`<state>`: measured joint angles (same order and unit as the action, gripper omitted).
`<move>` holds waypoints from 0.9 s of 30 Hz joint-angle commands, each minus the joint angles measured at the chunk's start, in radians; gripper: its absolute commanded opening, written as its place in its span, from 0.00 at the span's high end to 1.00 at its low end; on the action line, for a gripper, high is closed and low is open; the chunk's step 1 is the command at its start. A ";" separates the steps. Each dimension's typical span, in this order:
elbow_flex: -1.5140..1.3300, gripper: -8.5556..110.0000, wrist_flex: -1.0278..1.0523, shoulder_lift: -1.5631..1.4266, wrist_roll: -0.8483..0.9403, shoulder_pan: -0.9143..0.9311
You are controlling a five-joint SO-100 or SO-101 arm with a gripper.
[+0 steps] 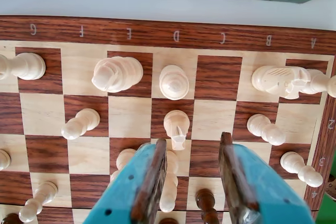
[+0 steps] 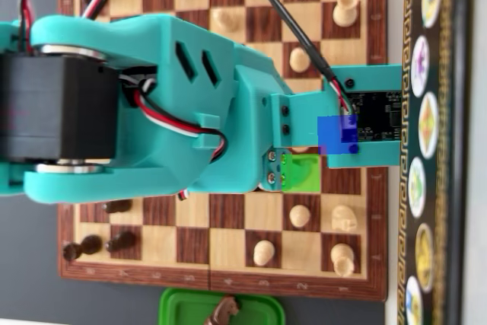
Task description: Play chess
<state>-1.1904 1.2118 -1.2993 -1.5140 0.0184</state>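
- Teal gripper (image 1: pixel 191 174), nearest the wrist camera, is held wide open with nothing grasped, above the chessboard (image 1: pixel 157 29).
- Its left finger (image 1: pixel 152 179) is seen just beside a light pawn (image 1: pixel 169 182); that piece could be toppled on descent.
- A dark piece (image 1: pixel 206 203) between the jaws could be clipped.

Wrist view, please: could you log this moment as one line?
end effector: open | above chessboard | holding: nothing | light pawn just ahead
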 commanded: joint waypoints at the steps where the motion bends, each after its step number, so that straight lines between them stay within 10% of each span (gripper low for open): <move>1: 0.077 0.80 -0.005 0.008 -0.009 0.003; 27: 0.221 0.80 -0.011 0.184 -0.003 -0.031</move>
<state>-1.0354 1.2103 -1.1121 -1.5140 -0.0077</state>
